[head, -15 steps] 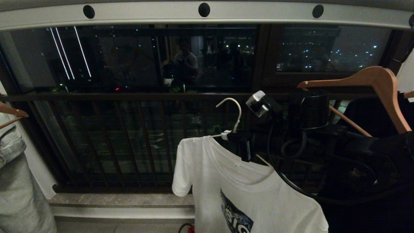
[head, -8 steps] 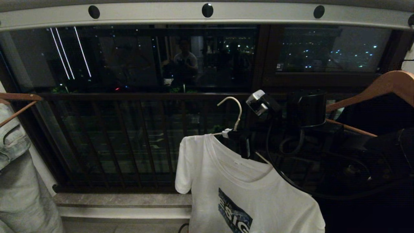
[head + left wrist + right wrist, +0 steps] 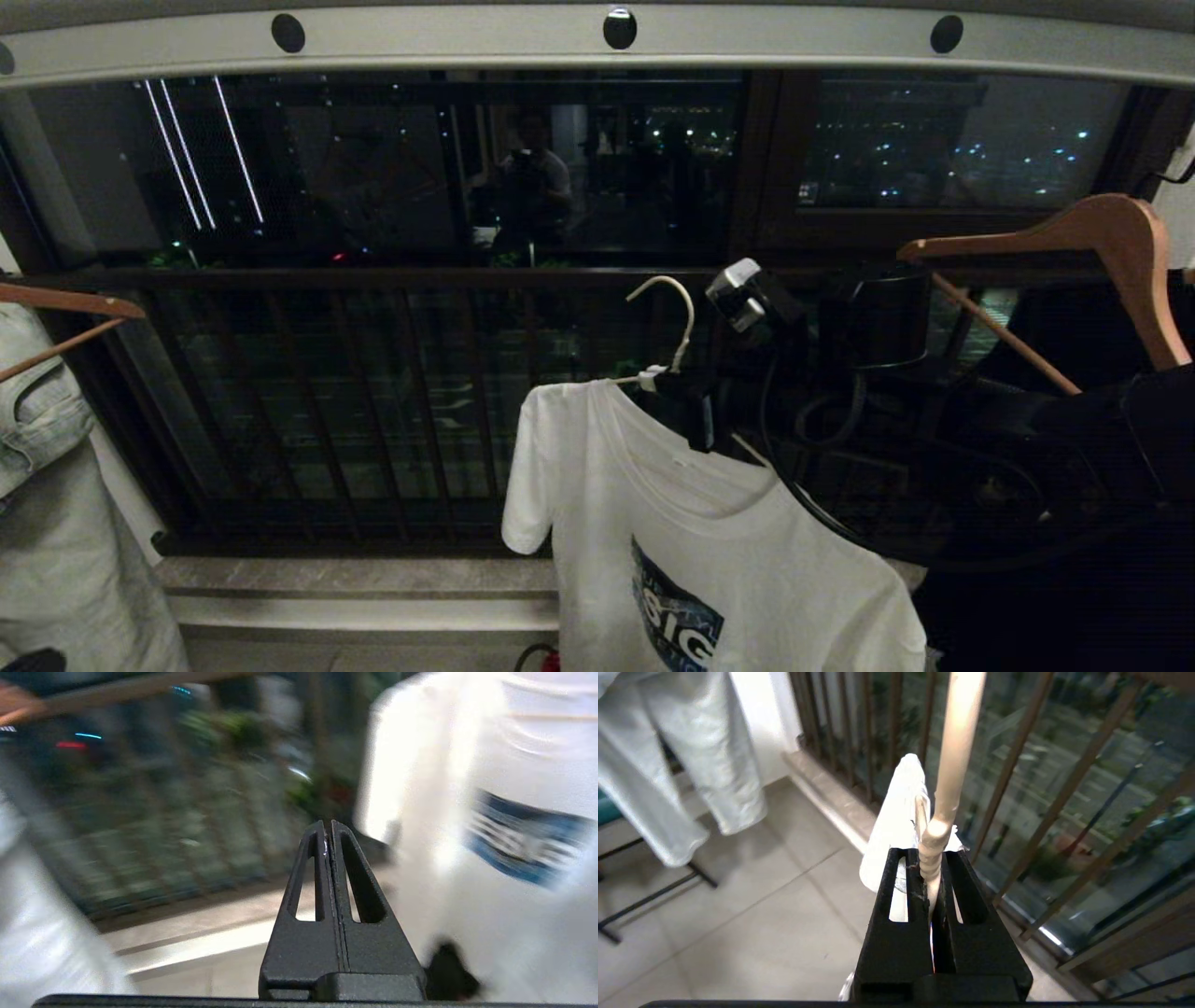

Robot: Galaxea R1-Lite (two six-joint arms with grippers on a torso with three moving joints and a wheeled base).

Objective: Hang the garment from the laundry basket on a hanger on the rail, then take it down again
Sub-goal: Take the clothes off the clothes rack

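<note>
Right gripper (image 3: 930, 877): jaws closed tight on the twisted neck of the hanger (image 3: 955, 751), holding it in mid-air to the right of centre, with the hook upright and free. Left gripper (image 3: 328, 833): fingers pressed together, nothing between them, low and to the left of the garment; in the head view it is out of sight. The garment (image 3: 709, 551) is dressed on the hanger (image 3: 674, 322), collar at the neck, one sleeve hanging to the left, the blue chest graphic facing the near side. Farther off and higher, the rail (image 3: 467, 42) runs across the scene with its row of black holes; the hanger's hook sits well below it and touches nothing. Wooden hangers (image 3: 1074, 252) with other clothes hang at far right and far left. The laundry basket is not in view. Assessment: dressing is complete; whether the hook is on its way up to the rail or has been lifted off cannot be determined from this moment.
</note>
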